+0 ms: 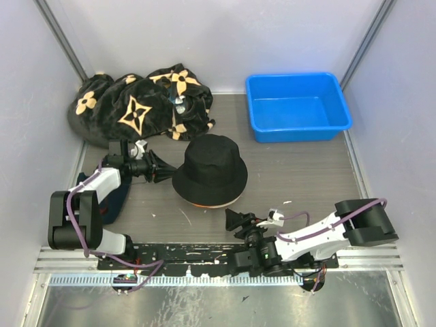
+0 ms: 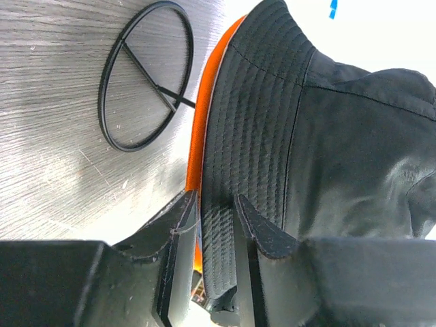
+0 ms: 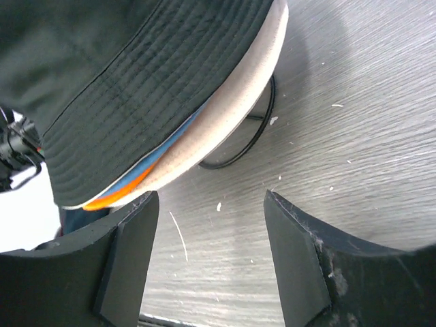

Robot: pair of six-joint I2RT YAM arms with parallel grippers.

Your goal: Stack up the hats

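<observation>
The hats sit in one stack at the table's middle, with the black hat [image 1: 211,167] on top. Its ribbed brim fills the left wrist view [image 2: 327,136], with the orange hat's rim [image 2: 197,136] beneath it. In the right wrist view the black brim [image 3: 136,68] lies over the beige [image 3: 238,95], light blue [image 3: 157,160] and orange [image 3: 116,194] brims. My left gripper [image 1: 163,169] [image 2: 211,211] is closed on the black hat's left brim. My right gripper [image 1: 235,219] [image 3: 211,204] is open and empty, just in front of the stack.
A blue bin [image 1: 296,105] stands at the back right. A black cloth with tan flowers [image 1: 136,102] is heaped at the back left. A dark navy garment [image 1: 112,194] lies under my left arm. A black wire ring [image 2: 146,75] [image 3: 252,133] lies under the stack.
</observation>
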